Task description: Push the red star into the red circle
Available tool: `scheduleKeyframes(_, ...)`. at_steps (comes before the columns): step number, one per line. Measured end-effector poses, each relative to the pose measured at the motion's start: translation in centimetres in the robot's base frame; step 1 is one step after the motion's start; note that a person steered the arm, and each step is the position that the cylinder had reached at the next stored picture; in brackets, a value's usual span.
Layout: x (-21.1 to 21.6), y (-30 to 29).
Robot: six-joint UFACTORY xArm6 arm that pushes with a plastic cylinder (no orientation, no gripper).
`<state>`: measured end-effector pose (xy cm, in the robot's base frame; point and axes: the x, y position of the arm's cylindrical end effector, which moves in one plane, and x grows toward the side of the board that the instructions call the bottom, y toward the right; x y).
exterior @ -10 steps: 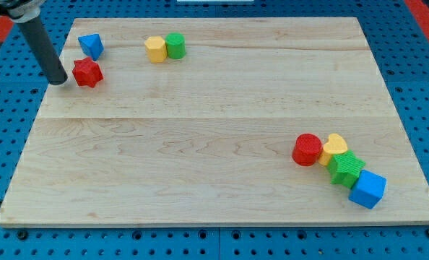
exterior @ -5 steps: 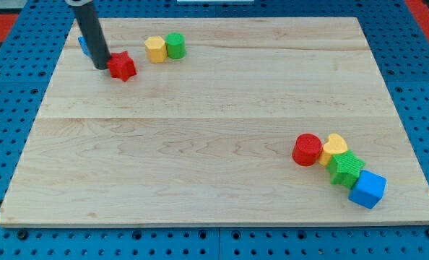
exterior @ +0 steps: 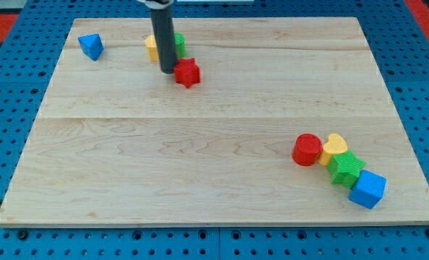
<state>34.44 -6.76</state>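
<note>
Red star (exterior: 188,72) shifted right, my tip (exterior: 168,71) touching its left

No writing, label, brand or number can be read anywhere. The blocks and the wooden board (exterior: 214,144) carry no markings.

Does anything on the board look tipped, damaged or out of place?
Nothing stands out. My tip sits just left of the red star, and the red circle lies flat beside the yellow heart at lower right. No block looks damaged.
</note>
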Motion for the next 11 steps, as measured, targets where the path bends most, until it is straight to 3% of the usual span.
scheduleKeyframes(2,-0.6,6.1)
scheduleKeyframes(4,2.9,12.7)
scheduleKeyframes(5,1.8,15.9)
scheduleKeyframes(7,7.2,18.3)
scheduleKeyframes(9,7.3,22.0)
scheduleKeyframes(11,9.0,21.8)
